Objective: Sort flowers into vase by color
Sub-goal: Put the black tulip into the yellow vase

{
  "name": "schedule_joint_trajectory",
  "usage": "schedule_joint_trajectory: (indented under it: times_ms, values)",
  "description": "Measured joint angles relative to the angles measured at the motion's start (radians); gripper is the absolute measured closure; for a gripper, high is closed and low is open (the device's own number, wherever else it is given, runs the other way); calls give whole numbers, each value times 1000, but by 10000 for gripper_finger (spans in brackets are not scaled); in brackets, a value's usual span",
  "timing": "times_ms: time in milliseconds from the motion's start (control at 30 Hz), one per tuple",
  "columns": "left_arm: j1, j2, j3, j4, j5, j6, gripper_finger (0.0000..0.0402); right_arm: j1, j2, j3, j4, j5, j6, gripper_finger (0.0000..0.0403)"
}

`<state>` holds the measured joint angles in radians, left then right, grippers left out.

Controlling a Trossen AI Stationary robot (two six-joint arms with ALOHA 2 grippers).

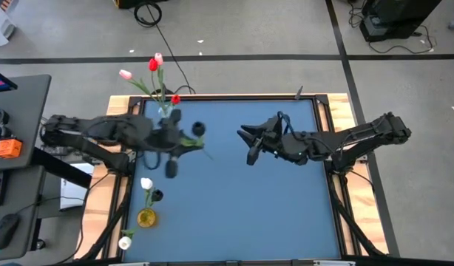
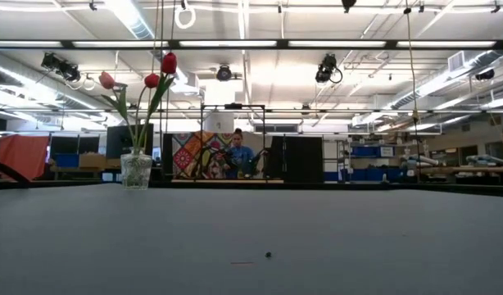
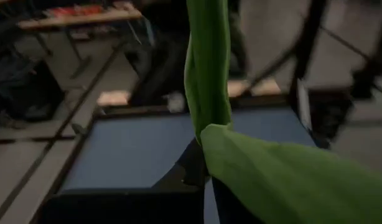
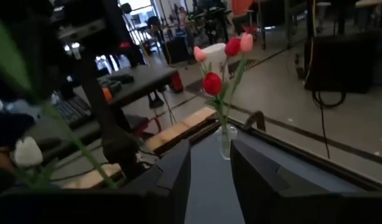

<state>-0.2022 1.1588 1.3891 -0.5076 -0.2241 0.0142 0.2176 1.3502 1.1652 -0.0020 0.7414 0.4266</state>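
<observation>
The left gripper hangs over the blue table near its far left corner, its fingers pressed together on the green stem of a tulip; a broad leaf fills much of the left wrist view, and the bud's colour cannot be told from any view. Just beyond this gripper, at the table's far edge, a clear glass vase stands upright and holds red tulips and pink tulips. Nearer the front left edge, a yellow vase holds white tulips. The right gripper hovers over the middle of the table, well apart from the left one, with its fingers spread and nothing between them. A person sits far back in the room.
</observation>
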Motion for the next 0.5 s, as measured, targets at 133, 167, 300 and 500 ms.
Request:
schedule_joint_trajectory:
  times_ms: [133,167,300,500]
  values:
    - [-72,-88,0,-159,1,-22,384,0,-8,1,-31,-2,19,282]
    - [-92,-107,0,-229,1,-15,384,-3,-8,1,-32,-1,20,282]
    - [-146,-174,0,-480,-11,-6,383,-15,-8,1,-30,-2,30,282]
    - [-179,-276,-1,-655,-52,-127,392,-32,-8,0,-29,-2,73,282]
